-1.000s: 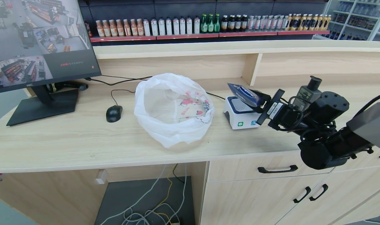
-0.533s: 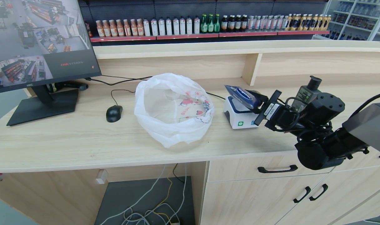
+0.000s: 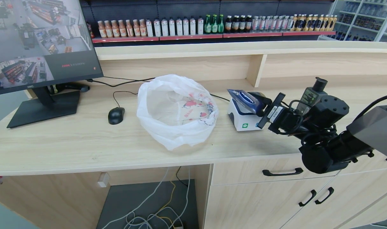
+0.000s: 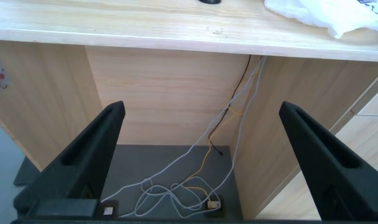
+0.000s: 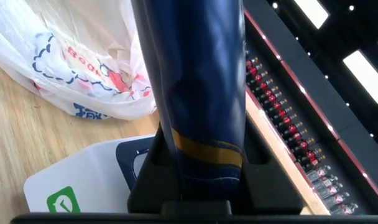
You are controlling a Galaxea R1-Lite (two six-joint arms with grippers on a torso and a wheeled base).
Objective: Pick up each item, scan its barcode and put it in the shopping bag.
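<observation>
My right gripper [image 3: 257, 101] is shut on a dark blue packet [image 3: 244, 97] and holds it just above the white barcode scanner [image 3: 242, 118] on the counter. In the right wrist view the blue packet [image 5: 198, 81] stands between the fingers, over the scanner [image 5: 83, 186]. The white shopping bag [image 3: 176, 109] sits open on the counter left of the scanner, its printed side [image 5: 71, 62] close to the packet. My left gripper [image 4: 201, 155] hangs open below the counter edge, facing the floor cables, with nothing between its fingers.
A black mouse [image 3: 116, 115] and a monitor [image 3: 37, 41] on its stand sit at the counter's left. A raised shelf ledge [image 3: 244, 51] runs behind the scanner. Bottles line the far shelves. Drawers with black handles [image 3: 282, 172] are under the counter.
My right gripper has shifted slightly left and lower with the blue packet, bringing it closer over the scanner. The bag and left arm are unmoved.
</observation>
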